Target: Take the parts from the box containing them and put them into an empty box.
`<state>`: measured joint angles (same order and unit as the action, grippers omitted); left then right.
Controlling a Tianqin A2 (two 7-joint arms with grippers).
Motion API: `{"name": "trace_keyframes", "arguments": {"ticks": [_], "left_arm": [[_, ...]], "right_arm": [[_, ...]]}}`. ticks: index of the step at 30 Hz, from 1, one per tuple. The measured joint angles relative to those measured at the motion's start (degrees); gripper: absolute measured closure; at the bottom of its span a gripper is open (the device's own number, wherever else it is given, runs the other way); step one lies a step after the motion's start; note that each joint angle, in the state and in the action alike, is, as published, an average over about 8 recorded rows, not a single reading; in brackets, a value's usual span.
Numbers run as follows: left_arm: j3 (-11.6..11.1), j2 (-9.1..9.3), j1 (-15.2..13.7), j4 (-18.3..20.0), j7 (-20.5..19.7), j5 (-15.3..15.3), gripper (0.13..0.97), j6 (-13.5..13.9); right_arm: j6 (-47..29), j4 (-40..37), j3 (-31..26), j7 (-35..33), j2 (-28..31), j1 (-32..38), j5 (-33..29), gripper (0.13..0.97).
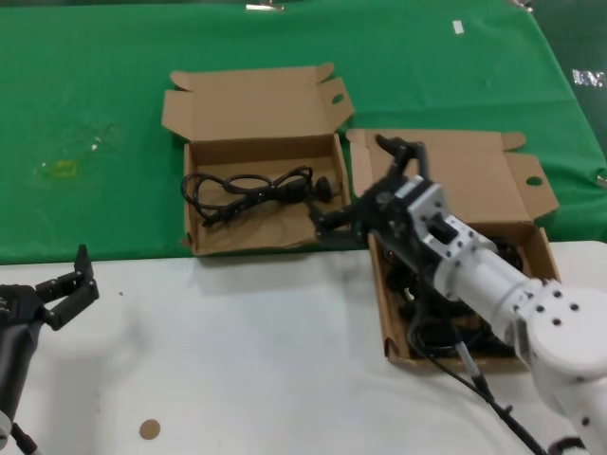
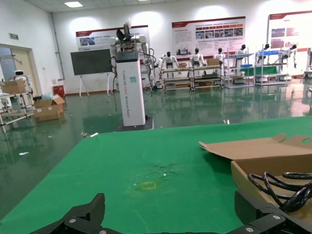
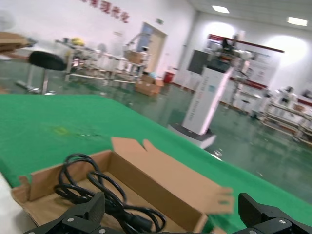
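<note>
The desk [image 1: 237, 360] carries two open cardboard boxes across the line between white surface and green cloth. The box on the robot's right [image 1: 531, 242] sits directly under the right arm and holds a dark tangle of cords [image 1: 446, 327], mostly hidden by the arm. The other box [image 1: 261, 194] lies just ahead of and to the left of the right end effector [image 1: 370, 194] and already holds one power cord [image 1: 251, 190], stretched with its long axis running side to side across the box floor, plug end nearest the end effector. The right end effector hangs over the gap between the two boxes, at the near right corner of the left-hand box, fingers spread wide apart and carrying nothing. The left end effector [image 1: 66, 284] waits low at the desk's near left edge, also spread open and empty, well apart from both boxes. The remaining cords lie behind and below the right end effector, so that arm is clearly the nearer one for the next pick.
</note>
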<state>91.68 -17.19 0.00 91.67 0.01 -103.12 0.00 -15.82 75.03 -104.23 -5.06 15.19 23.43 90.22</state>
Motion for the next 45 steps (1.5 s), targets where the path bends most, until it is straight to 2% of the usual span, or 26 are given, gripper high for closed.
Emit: {"name": "trace_keyframes", "arguments": {"ticks": [6,24,45], "left_arm": [[0.0,0.00,0.0,0.0,0.0,0.0,0.153,0.0],[0.0,0.00,0.0,0.0,0.0,0.0,0.132,0.0],[0.0,0.00,0.0,0.0,0.0,0.0,0.132,0.0]], "right_arm": [[3.6,3.8,2.9,1.2,0.5,-5.3,2.9,0.129],[13.7,14.4,10.9,4.4,1.7,-20.3,11.2,0.129],[14.3,15.1,11.4,4.6,1.8,-21.2,11.7,0.129]]}}
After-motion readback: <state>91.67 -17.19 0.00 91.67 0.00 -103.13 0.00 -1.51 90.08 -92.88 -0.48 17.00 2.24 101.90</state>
